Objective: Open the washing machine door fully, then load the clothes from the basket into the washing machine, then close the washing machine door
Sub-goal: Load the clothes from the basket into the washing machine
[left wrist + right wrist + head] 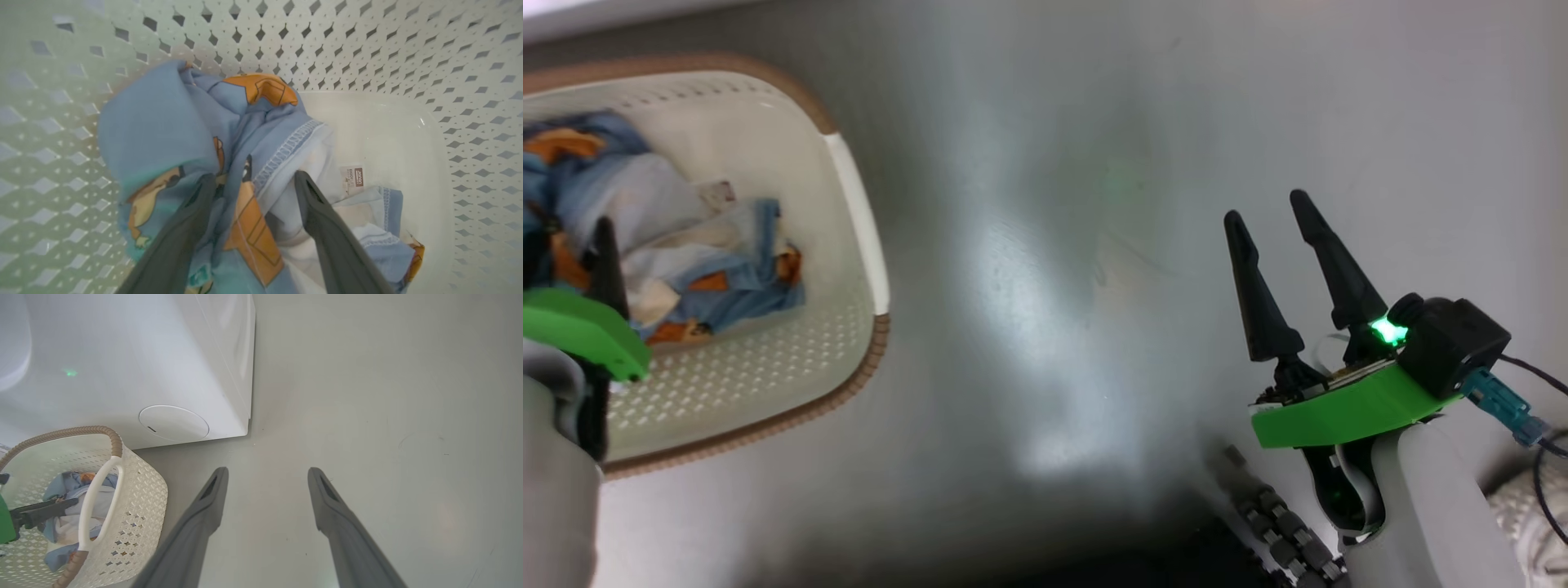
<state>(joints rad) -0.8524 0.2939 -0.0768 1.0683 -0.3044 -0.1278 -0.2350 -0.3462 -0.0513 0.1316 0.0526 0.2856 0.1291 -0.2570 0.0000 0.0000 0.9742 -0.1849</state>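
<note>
Left fingers reach down into the basket, spread wide, with a fold of the clothes lying beneath them; their tips are still above the cloth, and they are not closed on it. These clothes, light blue with orange figures and white parts, lie bunched on the basket's bottom toward its left side; a small label shows just beside them, and the right part of the bottom is bare white plastic. From the head view the basket has a brown rim and a white handle on its right side; it stands on the grey floor at the left, just in front of the washer, near the round flap low on the washer's white front. Right fingers hang over the floor at the right, well apart from the basket; they too are spread wide and hold nothing, their tips pointing toward the far side, past the washer's right corner.
</note>
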